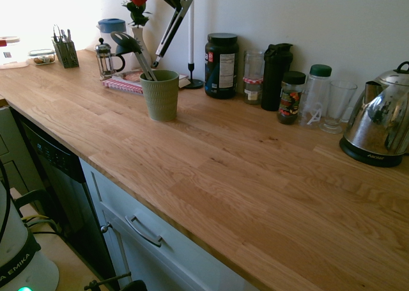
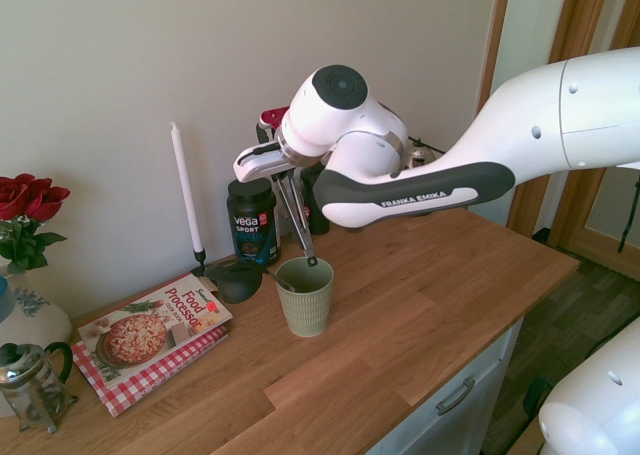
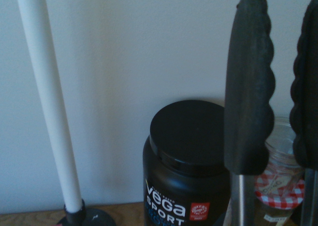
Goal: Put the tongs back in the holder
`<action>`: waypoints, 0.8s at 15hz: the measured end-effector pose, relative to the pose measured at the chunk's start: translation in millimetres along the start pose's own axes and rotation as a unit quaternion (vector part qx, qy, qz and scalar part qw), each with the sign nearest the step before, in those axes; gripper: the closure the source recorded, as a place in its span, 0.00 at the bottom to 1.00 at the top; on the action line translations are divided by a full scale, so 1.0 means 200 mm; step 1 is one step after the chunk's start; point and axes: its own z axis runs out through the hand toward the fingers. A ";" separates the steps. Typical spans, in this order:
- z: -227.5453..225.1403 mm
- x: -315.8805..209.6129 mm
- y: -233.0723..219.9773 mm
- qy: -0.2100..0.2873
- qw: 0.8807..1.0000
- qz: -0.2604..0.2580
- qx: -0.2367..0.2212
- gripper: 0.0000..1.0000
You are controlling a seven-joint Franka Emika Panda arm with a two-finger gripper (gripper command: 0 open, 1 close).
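Second exterior view: the white, smooth-shelled arm (image 2: 520, 130) reaches in from the picture's right, its rounded joints bent over the desk (image 2: 400, 320), with dark grey panels along the forearm. The gripper (image 2: 284, 175) is together, clamped on the tongs (image 2: 299, 215), which slant down beneath it. Their slim silver metal arms run close side by side to a small black pull tab (image 2: 312, 262) at the mouth of the holder (image 2: 305, 310); whether it dips below the rim I cannot tell. In the wrist view, the tongs' black tips point up, their scalloped edges facing across a gap.

The holder is sage-green ceramic, finely ribbed, round and flaring toward its rim, upright on wood with a visible grain and joined strips. A black ladle (image 2: 238, 280) leans out of it, bowl rounded. Near them are a matt black tub (image 2: 252, 222), a smooth, slender white candle (image 2: 186, 187) and a glossy cookbook (image 2: 150, 335).
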 end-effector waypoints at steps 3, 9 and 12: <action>0.06 -0.06 0.02 0.035 0.999 -0.007 0.024 1.00; 0.14 -0.15 0.10 0.054 0.998 0.000 0.044 1.00; 0.18 -0.18 0.16 0.052 0.998 0.004 0.038 1.00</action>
